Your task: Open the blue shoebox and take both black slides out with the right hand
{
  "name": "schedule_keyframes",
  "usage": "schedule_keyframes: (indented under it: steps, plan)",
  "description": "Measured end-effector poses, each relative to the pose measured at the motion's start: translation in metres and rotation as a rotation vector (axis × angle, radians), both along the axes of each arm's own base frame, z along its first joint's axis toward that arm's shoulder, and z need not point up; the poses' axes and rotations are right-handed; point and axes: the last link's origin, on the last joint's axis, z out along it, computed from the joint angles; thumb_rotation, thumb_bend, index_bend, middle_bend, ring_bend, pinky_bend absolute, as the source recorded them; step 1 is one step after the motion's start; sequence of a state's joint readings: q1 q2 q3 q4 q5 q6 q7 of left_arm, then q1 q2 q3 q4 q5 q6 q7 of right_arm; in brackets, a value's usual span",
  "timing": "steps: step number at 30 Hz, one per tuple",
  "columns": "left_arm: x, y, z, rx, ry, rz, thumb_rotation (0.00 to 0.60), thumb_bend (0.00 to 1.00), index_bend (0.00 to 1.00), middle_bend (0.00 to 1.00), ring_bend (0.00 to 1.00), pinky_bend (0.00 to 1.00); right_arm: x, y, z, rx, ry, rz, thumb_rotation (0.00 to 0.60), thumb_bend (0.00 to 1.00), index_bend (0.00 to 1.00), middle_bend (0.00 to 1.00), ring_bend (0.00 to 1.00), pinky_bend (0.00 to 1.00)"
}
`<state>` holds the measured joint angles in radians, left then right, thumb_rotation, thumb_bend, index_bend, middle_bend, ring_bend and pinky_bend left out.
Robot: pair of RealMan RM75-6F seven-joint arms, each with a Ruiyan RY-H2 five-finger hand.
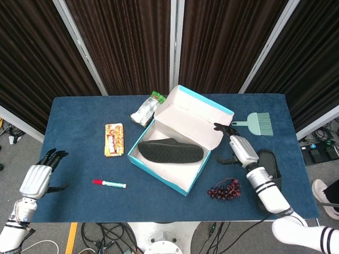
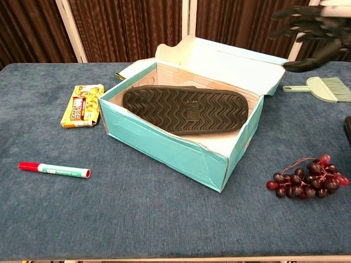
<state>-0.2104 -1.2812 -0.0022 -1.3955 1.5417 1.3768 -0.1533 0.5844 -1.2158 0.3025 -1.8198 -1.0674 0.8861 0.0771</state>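
The blue shoebox (image 1: 159, 166) (image 2: 164, 147) stands in the middle of the table with its lid (image 1: 196, 117) (image 2: 230, 60) folded back. One black slide (image 1: 170, 151) (image 2: 185, 109) lies sole up inside it. The other black slide (image 1: 271, 168) lies on the cloth to the right, partly behind my right forearm; only its edge (image 2: 347, 130) shows in the chest view. My right hand (image 1: 236, 146) (image 2: 307, 33) hovers with fingers apart and empty, just right of the lid. My left hand (image 1: 38, 174) hovers open over the table's left edge.
A bunch of dark grapes (image 1: 225, 189) (image 2: 308, 176) lies right of the box front. A green brush (image 1: 258, 123) (image 2: 323, 87) is at the far right. A red-capped marker (image 1: 109, 183) (image 2: 54, 170), a yellow snack pack (image 1: 114, 139) (image 2: 82, 105) and a silver packet (image 1: 144, 111) lie left of the box.
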Motion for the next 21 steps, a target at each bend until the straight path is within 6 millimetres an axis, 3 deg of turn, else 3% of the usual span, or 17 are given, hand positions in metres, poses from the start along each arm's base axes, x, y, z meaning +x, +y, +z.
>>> schedule_keyframes:
  steps: [10, 16, 21]
  plan:
    - [-0.005, -0.001, 0.007, 0.015, -0.006, 0.007, 0.600, 0.11, 0.15, 0.14, 0.06, 0.35, 0.080, -0.028, -0.067, 0.081, 0.142, 0.147, 0.600, 0.20, 0.00, 0.14, 0.00, 0.02]
    - [-0.008, -0.002, 0.008, 0.016, -0.007, 0.015, 0.600, 0.11, 0.15, 0.14, 0.06, 0.35, 0.104, -0.039, -0.101, 0.112, 0.187, 0.157, 0.600, 0.20, 0.00, 0.14, 0.00, 0.02]
    - [-0.011, -0.002, 0.010, 0.023, -0.007, 0.020, 0.600, 0.11, 0.15, 0.14, 0.06, 0.35, 0.110, -0.042, -0.118, 0.109, 0.230, 0.153, 0.600, 0.20, 0.00, 0.14, 0.00, 0.02]
